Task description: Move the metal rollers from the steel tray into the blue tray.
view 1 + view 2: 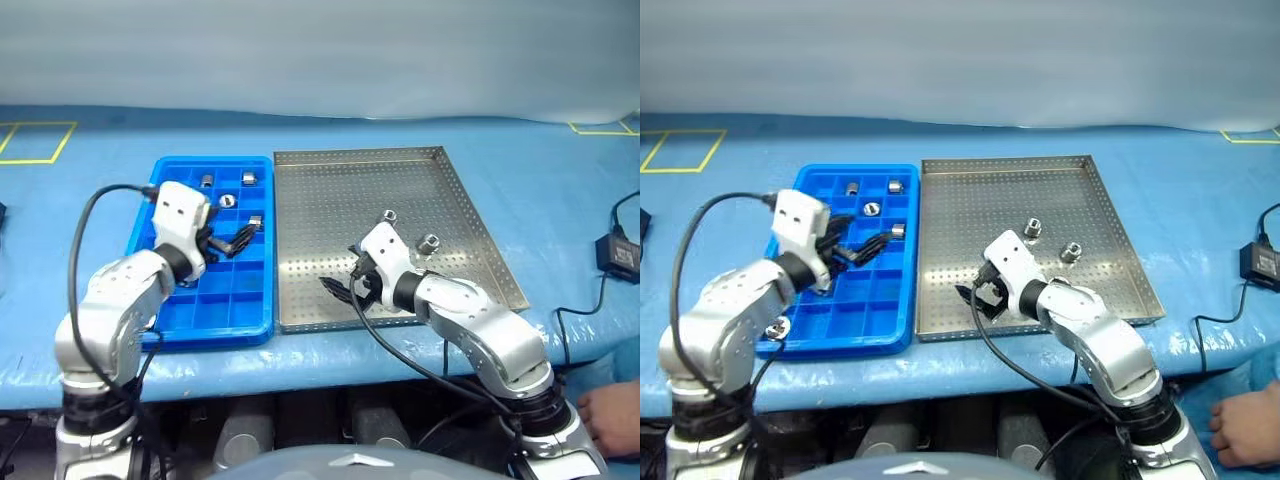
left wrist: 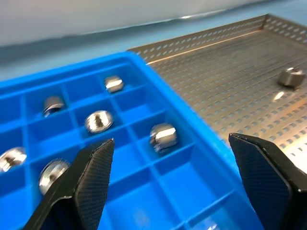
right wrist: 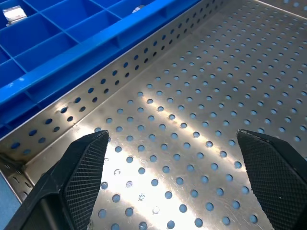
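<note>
2 shiny metal rollers (image 1: 408, 229) (short, holed) on steel tray (image 1: 330, 200).

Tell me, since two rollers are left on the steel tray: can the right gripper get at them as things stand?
Probably yes. The right gripper is open and empty over the steel tray, and only bare tray floor lies between it and the two rollers.

Glossy plastic blue tray (image 1: 160, 330), perforated steel tray (image 1: 470, 215)
</note>
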